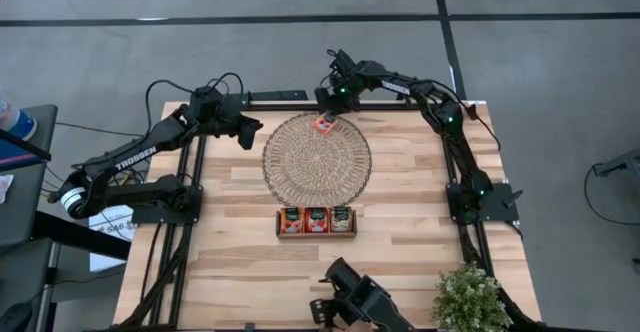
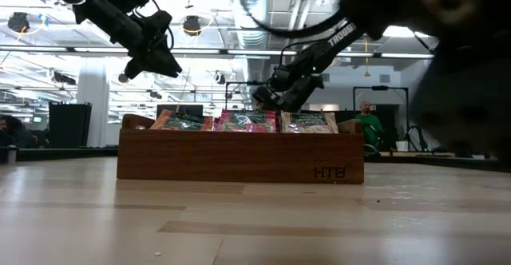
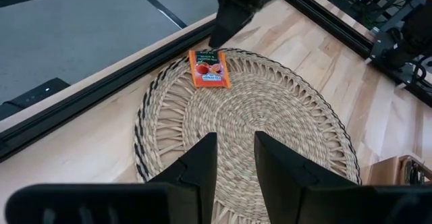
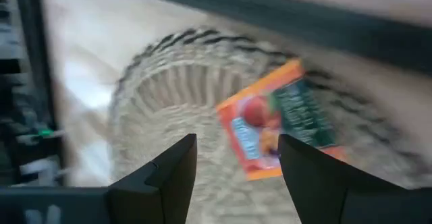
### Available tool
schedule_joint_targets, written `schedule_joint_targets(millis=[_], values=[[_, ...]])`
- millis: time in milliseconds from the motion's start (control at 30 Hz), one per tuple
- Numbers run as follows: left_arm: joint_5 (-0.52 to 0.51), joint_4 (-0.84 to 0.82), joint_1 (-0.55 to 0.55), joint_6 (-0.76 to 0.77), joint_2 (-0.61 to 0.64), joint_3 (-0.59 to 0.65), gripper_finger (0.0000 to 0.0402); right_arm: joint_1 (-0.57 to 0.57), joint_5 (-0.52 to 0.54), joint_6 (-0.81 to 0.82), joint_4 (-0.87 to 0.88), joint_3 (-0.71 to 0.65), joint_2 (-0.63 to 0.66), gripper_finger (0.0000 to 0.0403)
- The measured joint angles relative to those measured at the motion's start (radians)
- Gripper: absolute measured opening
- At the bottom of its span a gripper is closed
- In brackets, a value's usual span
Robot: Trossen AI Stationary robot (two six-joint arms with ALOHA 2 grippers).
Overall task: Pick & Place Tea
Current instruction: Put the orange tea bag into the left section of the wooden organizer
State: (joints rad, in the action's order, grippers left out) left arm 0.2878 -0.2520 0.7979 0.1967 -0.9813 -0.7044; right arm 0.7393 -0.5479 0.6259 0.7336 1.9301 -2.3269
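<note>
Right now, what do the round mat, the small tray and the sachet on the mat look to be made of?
Round mat: woven straw or rattan, matte; open radial weave with a dark edge strand.
Small tray: solid brown wood, smooth satin finish; grain shows and a mark is burned into its front.
Sachet: probably printed paper or foil laminate, slightly glossy; flat, orange with a fruit picture. The right pincer, open, hovers over it.

The high camera looks straight down on the whole counter (image 1: 400,172). The low camera sits at counter level, close to the wooden tray (image 2: 239,157). Both wrist cameras share the woven mat (image 3: 270,116) and its tea sachet (image 4: 280,119).
</note>
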Motion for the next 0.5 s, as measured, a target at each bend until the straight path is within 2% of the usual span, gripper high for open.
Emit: schedule_joint_targets(millis=[100, 167, 367, 500], values=[[0.007, 0.0, 0.0, 0.0, 0.0, 0.0, 0.009, -0.001, -0.073, 0.07, -0.085, 0.003, -0.03, 0.02], [0.022, 0.0, 0.0, 0.0, 0.0, 0.0, 0.009, -0.003, -0.11, 0.085, -0.081, -0.002, -0.052, 0.02], [0.053, 0.0, -0.003, 0.002, 0.0, 0.0, 0.009, 0.001, -0.118, 0.075, -0.139, 0.0, -0.066, 0.02], [0.059, -0.002, -0.006, 0.002, 0.0, 0.0, 0.009, 0.019, -0.133, 0.006, -0.136, 0.0, -0.054, 0.0194]])
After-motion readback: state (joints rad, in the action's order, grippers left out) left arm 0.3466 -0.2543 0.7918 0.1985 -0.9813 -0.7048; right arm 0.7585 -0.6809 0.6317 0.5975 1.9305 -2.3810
